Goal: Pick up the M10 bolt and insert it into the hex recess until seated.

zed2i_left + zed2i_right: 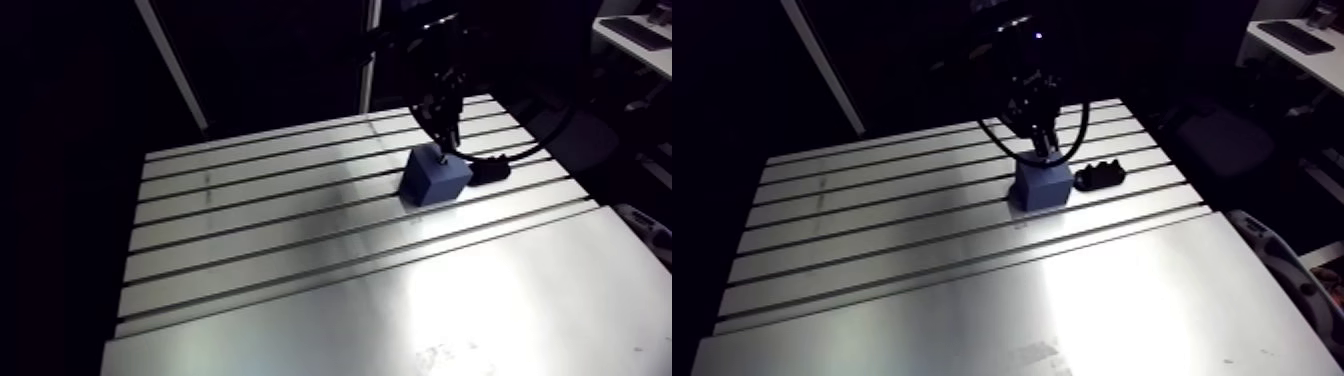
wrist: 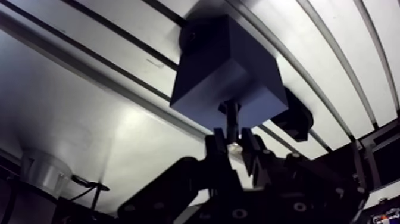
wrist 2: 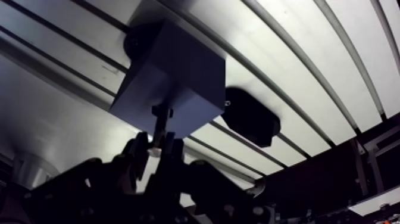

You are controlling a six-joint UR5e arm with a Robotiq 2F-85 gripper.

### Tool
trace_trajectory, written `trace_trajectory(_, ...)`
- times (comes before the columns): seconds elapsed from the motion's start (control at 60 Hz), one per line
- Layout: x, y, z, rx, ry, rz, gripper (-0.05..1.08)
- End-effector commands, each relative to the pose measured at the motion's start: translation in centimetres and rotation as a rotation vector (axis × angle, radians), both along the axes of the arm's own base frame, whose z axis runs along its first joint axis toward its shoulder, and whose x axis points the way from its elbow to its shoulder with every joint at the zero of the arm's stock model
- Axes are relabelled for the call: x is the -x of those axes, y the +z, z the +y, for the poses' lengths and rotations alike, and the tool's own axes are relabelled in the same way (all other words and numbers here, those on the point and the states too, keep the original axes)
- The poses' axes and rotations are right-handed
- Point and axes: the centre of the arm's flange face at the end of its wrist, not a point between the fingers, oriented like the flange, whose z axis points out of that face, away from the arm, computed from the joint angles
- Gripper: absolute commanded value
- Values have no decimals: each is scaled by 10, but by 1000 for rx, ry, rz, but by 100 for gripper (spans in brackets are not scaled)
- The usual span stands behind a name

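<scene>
A blue block [image 1: 435, 177] stands on the slotted aluminium table [image 1: 300, 290], toward its far right. My gripper [image 2: 233, 143] hangs straight above the block and is shut on the M10 bolt [image 2: 230, 119]. In the wrist view the bolt's dark shaft runs from between the fingertips down to the block's top face [image 2: 226, 65], and its tip meets that face near the middle. The recess itself is hidden by the bolt and by shadow, so I cannot tell how deep the bolt sits. In the arm view the gripper [image 1: 447, 135] stands just over the block's top.
A small black holder [image 1: 1100, 177] lies on the table right beside the block, on its right side. Long slots run across the table. The table's near half shows as bright bare metal [image 1: 1122, 300].
</scene>
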Motion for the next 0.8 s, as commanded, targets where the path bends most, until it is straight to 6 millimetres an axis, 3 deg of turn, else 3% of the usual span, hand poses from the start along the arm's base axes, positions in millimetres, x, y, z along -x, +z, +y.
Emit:
trace_trajectory(0.017,0,3,0,0,3,2,97)
trace_trajectory(0.8,1,5,-1,1,6,3,98)
